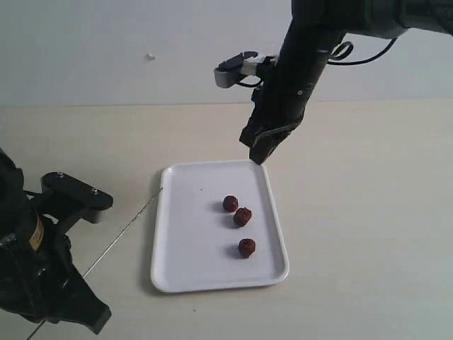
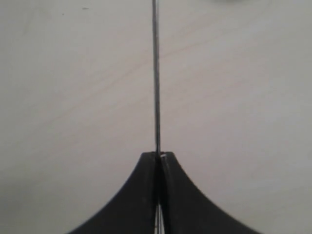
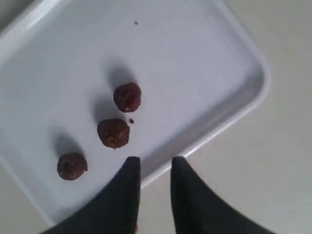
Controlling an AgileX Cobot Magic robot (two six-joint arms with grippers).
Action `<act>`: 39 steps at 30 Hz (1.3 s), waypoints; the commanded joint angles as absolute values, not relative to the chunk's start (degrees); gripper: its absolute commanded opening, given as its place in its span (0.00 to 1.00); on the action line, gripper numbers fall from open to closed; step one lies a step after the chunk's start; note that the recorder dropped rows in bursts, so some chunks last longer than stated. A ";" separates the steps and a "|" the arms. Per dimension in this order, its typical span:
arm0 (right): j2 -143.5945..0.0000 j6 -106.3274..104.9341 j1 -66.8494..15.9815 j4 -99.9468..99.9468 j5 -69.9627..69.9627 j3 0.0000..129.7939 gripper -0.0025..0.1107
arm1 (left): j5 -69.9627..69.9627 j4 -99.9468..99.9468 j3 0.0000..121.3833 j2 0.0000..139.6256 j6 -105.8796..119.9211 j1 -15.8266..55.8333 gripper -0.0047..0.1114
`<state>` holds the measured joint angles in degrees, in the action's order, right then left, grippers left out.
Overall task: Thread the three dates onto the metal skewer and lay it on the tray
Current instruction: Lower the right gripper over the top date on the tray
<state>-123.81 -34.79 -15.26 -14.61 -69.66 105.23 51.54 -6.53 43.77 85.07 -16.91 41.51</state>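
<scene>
Exterior view shows the left arm low in the near left corner of the pale table. Its wrist view shows the left gripper with both black fingers pressed flat together, clamped on the metal skewer. The skewer is a very thin, straight grey rod that runs crosswise through the fingertips, sticking out on both sides of them. Seen from outside, its long axis runs on a diagonal from the near left up and away to the right, and its tip points at the left rim of the tray, close to the far left corner. Whether the tip touches the rim cannot be told. The tray is white and rectangular with rounded corners and a low raised rim, its long side running away from the camera. All three dates lie loose on its right half: small, round, wrinkled and dark reddish-brown. They form a loose line along the tray's length. The far date and the middle date sit just beside each other, and the near date lies apart from them. Furthest right, the right gripper points down at the tray's far right corner, over the rim. Its two dark fingers stand slightly apart with nothing between them.
</scene>
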 commanded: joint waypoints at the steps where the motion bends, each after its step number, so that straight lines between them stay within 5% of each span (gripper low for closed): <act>1: -126.43 -39.23 -15.28 -19.50 -67.95 105.73 0.40 | 52.73 -7.40 43.47 84.64 -16.41 41.45 0.04; 7: -129.88 -33.26 -18.48 -15.52 -68.38 110.77 0.49 | 55.35 -10.02 41.98 84.64 -16.72 41.45 0.04; 19: -134.64 -19.41 -25.66 -5.32 -69.96 115.93 0.49 | 55.97 -13.23 39.37 84.64 -15.91 41.45 0.04; 39: -139.39 -16.15 -25.94 -2.40 -69.31 115.93 0.49 | 55.97 -13.48 39.37 84.64 -15.91 41.45 0.04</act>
<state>-139.46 -16.45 -25.95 -2.90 -69.10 115.51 55.94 -13.22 39.58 84.98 -15.46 41.51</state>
